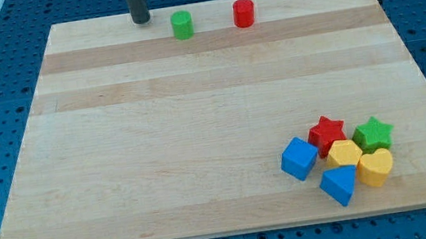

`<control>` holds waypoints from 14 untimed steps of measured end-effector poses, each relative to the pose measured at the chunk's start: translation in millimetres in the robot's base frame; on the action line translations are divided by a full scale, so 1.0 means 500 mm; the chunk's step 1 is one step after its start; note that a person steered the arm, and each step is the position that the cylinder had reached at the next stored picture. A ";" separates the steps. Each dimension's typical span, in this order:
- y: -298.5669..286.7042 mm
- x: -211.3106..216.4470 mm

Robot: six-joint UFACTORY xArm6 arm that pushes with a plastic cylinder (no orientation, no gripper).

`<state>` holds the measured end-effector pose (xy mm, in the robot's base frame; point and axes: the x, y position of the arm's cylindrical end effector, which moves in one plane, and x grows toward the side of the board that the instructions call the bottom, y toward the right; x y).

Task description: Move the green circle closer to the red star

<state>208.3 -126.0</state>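
The arm ends in a plain dark rod with no fingers to spread or close, so there is nothing to grasp with, only my tip (140, 19) resting on the wooden counter (199, 138) near the view's top edge, left of centre. The green circle (182, 24), a short upright cylinder, stands just to the view's right of my tip, near but apart from it. A red cylinder (244, 13) stands further right along the same top strip, clear of the green one.

The red star (327, 132) lies well away, toward the view's bottom right, in a tight cluster of 6 blocks: a green star (374, 133) at its right, a yellow hexagon-like block (344, 154) touching it below, a yellow heart (376, 168), a blue cube (299, 158) at its left and another blue block (339, 185) at the cluster's bottom.

The green circle looks like a small, light, rigid piece that should slide easily on the smooth wood. Being round, it will likely roll off a glancing contact, so the push wants to land squarely on its upper-left side, on the line running through its centre toward the red star. That means my tip probably has to shift slightly upward and stay left of it before driving diagonally down and right, stopping short of disturbing the cluster
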 end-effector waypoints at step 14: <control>0.420 0.318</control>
<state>367.4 84.3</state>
